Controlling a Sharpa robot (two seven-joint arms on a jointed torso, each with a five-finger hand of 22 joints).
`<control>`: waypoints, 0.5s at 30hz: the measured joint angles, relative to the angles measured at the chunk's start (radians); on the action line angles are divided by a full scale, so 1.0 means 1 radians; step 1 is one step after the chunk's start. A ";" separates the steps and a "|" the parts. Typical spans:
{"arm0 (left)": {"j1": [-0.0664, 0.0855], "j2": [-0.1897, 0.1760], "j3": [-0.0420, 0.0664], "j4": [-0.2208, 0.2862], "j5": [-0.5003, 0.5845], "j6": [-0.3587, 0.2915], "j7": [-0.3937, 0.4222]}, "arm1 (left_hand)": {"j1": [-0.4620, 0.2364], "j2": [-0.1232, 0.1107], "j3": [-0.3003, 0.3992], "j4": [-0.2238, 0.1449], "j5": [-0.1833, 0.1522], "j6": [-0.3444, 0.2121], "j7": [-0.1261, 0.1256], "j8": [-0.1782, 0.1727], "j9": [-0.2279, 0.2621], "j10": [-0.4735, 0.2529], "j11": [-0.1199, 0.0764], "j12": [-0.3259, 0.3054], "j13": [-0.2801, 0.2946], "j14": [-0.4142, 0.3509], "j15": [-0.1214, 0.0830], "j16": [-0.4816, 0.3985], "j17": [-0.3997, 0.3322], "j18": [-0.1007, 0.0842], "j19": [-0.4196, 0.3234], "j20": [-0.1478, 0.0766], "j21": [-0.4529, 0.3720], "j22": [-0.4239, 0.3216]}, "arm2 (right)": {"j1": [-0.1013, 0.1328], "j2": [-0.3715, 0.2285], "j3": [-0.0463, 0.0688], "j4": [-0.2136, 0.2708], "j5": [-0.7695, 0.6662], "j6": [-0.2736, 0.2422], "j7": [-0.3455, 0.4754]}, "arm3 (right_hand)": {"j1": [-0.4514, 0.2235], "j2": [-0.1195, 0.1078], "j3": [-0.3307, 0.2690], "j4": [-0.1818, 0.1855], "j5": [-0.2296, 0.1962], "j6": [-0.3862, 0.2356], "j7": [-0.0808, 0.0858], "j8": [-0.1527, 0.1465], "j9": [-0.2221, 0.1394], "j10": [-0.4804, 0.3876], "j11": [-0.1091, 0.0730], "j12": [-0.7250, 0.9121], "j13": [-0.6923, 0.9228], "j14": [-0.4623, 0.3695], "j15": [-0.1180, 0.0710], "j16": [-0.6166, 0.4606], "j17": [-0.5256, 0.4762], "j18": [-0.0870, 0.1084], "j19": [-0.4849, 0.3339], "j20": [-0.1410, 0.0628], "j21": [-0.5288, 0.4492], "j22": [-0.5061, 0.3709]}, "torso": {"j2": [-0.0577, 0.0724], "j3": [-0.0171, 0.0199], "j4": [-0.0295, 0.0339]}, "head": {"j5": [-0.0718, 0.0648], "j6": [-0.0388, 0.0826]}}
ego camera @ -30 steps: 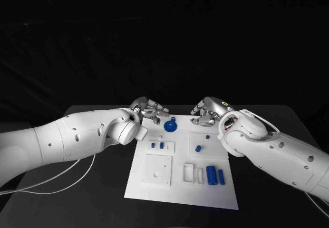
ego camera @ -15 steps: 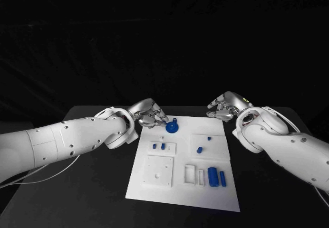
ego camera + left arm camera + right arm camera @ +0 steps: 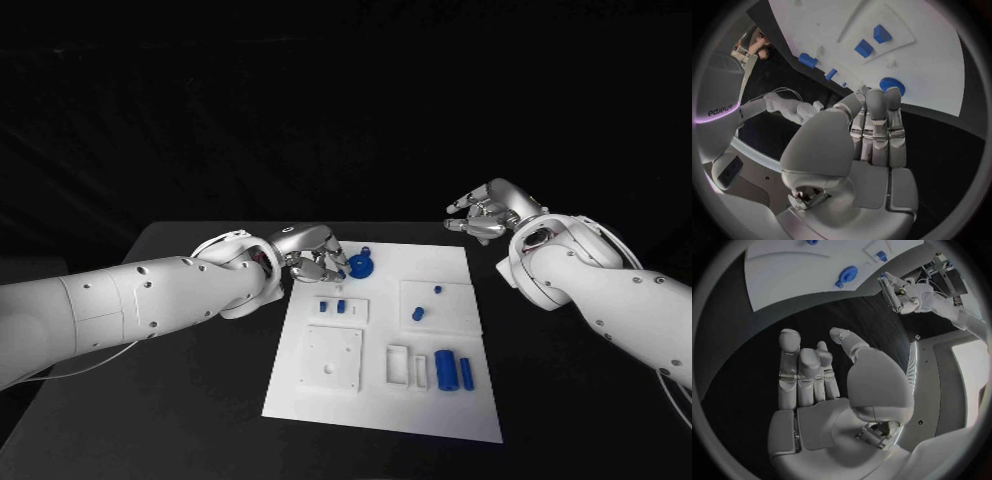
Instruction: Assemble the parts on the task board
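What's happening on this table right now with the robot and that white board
The robot is working on assembling small blue parts on the white task board. Its left hand sits at the board's far left corner, fingers right beside the round blue part, which they do not visibly grip. Its right hand is off the board past its far right corner, holding nothing, fingers apart. Two blue cylinders lie near the board's right edge, and smaller blue pieces sit mid-board.

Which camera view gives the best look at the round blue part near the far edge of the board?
The head view: the round blue part lies unobstructed on the task board. The left wrist view shows it partly behind the left hand's fingertips; the right wrist view shows it small, near the rim.
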 measured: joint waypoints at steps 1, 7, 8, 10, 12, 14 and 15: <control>0.000 0.002 -0.001 -0.004 -0.007 0.000 0.001 | 0.000 0.000 0.001 0.003 0.001 0.000 0.000 0.000 0.000 0.000 0.000 0.000 0.000 0.000 0.000 0.000 0.000 0.000 0.000 0.000 0.000 0.000 | 0.000 -0.001 0.001 0.000 0.004 -0.001 0.002 | 0.000 0.000 0.000 0.000 0.000 0.000 0.000 0.000 0.000 0.000 0.000 0.000 0.000 0.000 0.000 0.000 0.000 0.000 0.000 0.000 0.000 0.000 | 0.000 -0.0002 -0.0001 | -0.001 0.000; -0.001 0.012 -0.003 -0.025 -0.034 -0.001 0.006 | 0.000 0.000 0.002 0.004 0.001 0.000 0.000 0.000 0.000 0.000 0.000 0.000 0.000 0.000 0.000 0.000 0.000 0.000 0.000 0.000 0.000 0.000 | 0.000 -0.002 0.006 0.002 0.022 -0.005 0.009 | 0.000 0.000 0.000 0.000 0.000 0.000 0.000 0.000 0.000 0.000 0.000 0.000 -0.002 0.000 0.000 0.000 0.000 0.000 0.000 0.000 0.000 0.000 | 0.000 0.0003 0.0005 | -0.002 -0.002; -0.001 0.014 -0.003 -0.028 -0.037 -0.001 0.006 | 0.001 -0.001 0.002 0.004 0.001 0.000 0.000 0.000 0.000 0.000 0.000 0.000 0.000 0.000 0.000 0.000 0.000 0.000 0.000 0.000 0.000 0.000 | 0.000 -0.002 0.006 0.002 0.025 -0.006 0.010 | 0.000 0.000 0.000 0.000 0.000 0.000 0.000 0.000 0.000 0.000 0.000 0.000 -0.002 0.000 0.000 0.000 0.000 0.000 0.000 0.000 0.000 0.000 | 0.000 0.0005 0.0010 | -0.002 -0.003; -0.001 0.018 -0.003 -0.035 -0.043 -0.001 0.007 | 0.001 -0.001 0.002 0.004 0.001 0.000 0.000 0.000 0.000 0.000 0.000 0.000 0.000 0.000 0.000 0.000 0.000 -0.001 0.000 0.000 0.000 0.000 | 0.000 -0.002 0.007 0.003 0.029 -0.006 0.011 | 0.000 0.000 0.000 0.000 0.000 0.000 0.000 0.000 0.000 0.000 0.000 0.000 -0.002 0.000 0.000 0.000 0.000 0.000 0.000 0.000 0.000 0.000 | 0.000 0.0005 0.0014 | -0.003 -0.004; -0.001 0.023 -0.003 -0.041 -0.047 -0.001 0.008 | 0.001 -0.001 0.002 0.004 0.001 0.000 0.000 0.000 0.000 0.000 0.000 0.000 0.000 0.002 0.002 0.000 0.000 -0.001 -0.004 0.004 0.000 0.000 | 0.000 -0.002 0.008 0.003 0.032 -0.007 0.012 | 0.000 0.000 0.000 0.000 0.000 0.004 0.000 0.000 0.000 0.000 0.000 0.000 -0.002 0.000 0.000 0.000 0.000 0.000 0.000 0.000 -0.004 0.000 | 0.000 0.0009 0.0016 | -0.003 -0.005; -0.001 0.026 -0.003 -0.046 -0.049 0.000 0.008 | 0.001 -0.001 0.001 0.004 0.001 0.000 0.000 0.000 0.000 0.000 0.000 0.000 0.000 0.002 0.002 0.000 0.000 -0.001 -0.004 0.004 0.000 0.000 | 0.000 -0.002 0.008 0.003 0.034 -0.007 0.013 | 0.000 0.000 0.000 0.000 0.000 0.006 -0.001 0.000 0.000 0.000 0.000 0.000 -0.002 0.000 0.000 0.000 0.000 0.000 0.000 0.000 -0.004 0.000 | 0.000 0.0012 0.0016 | -0.003 -0.006; -0.001 0.027 -0.003 -0.049 -0.050 0.001 0.008 | 0.002 -0.002 0.001 0.004 0.001 0.000 0.000 0.000 0.000 0.000 0.000 0.000 0.000 0.001 0.001 0.000 0.000 -0.001 -0.004 0.004 0.000 0.000 | 0.000 -0.001 0.008 0.003 0.035 -0.008 0.014 | 0.000 0.000 0.000 0.000 0.000 0.006 -0.001 0.000 0.000 0.000 0.000 0.000 -0.002 0.000 0.000 0.000 0.000 0.000 0.000 0.000 -0.004 0.000 | 0.000 0.0012 0.0016 | -0.003 -0.006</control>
